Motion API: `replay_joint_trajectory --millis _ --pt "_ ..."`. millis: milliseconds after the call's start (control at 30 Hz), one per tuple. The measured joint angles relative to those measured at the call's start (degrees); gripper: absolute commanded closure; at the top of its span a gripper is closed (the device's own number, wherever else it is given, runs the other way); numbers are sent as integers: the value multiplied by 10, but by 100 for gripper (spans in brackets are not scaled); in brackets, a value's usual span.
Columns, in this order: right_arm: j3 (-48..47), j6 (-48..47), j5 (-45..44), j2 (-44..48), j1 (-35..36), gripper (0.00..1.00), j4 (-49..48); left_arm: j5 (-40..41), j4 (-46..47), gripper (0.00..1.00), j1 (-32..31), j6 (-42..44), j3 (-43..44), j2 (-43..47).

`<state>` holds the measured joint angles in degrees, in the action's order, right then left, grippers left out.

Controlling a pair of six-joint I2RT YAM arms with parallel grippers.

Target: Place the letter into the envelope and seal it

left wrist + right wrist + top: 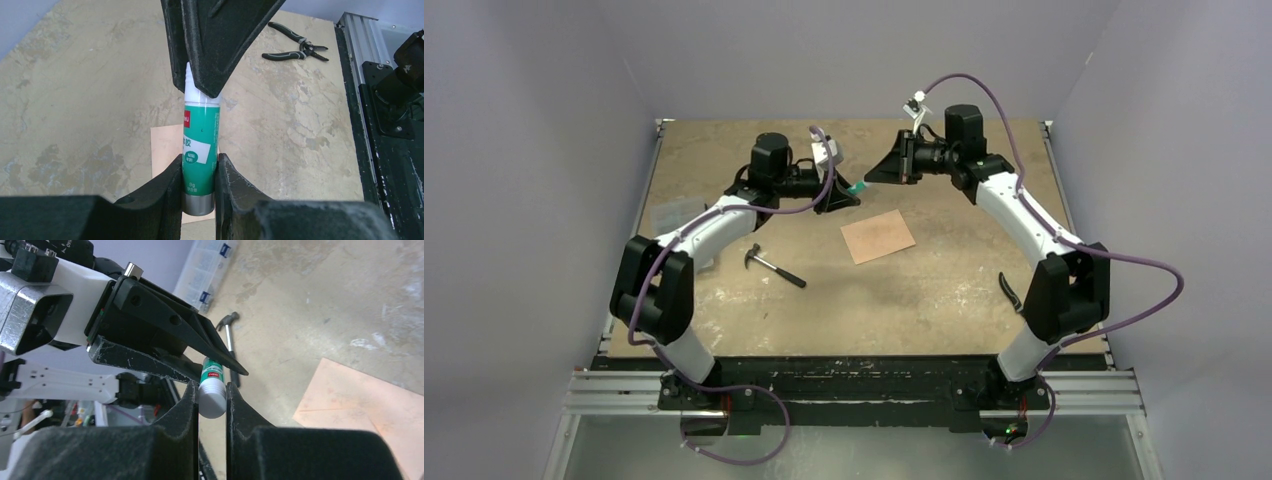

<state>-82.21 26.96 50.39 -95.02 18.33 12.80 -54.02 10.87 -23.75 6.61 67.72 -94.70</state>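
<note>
Lilac-grey walls [544, 100] enclose a scuffed tan tabletop [924, 290] bearing a salmon-pink paper envelope [878, 237]; above it, the left gripper [199, 170] clamps the body of a green glue stick [200, 145], the right gripper [212, 395] its white cap [212, 404].

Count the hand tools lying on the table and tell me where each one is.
2. The hammer lies left of centre, beside the left arm. The pliers lie near the table's right edge, by the right arm's elbow. The arms may hide others.

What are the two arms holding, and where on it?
A green glue stick: the left fingers clamp its lower body, the right fingers pinch its white cap.
</note>
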Motion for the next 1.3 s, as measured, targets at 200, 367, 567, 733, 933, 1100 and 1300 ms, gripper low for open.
replay_joint_trajectory --millis 200,367,567,733,933,1100,1300 --pt "18 -40 -35 0 3 100 -20 -1 -31 100 0 5 42 -44" --pt "38 -74 -70 1 5 100 -53 -6 -42 100 0 2 87 -93" --pt "69 -93 -94 2 10 100 -89 -6 -64 100 1 0 112 -123" --pt "72 -94 -107 1 10 100 -113 -7 -77 100 4 -8 143 -133" --pt "64 -94 -110 -6 10 100 -142 -23 -47 100 10 -64 154 -133" --pt "61 -91 -111 -7 10 100 -158 -36 -14 100 11 -109 154 -133" --pt "41 -86 -104 -21 30 100 -131 -56 21 100 3 -130 149 -129"
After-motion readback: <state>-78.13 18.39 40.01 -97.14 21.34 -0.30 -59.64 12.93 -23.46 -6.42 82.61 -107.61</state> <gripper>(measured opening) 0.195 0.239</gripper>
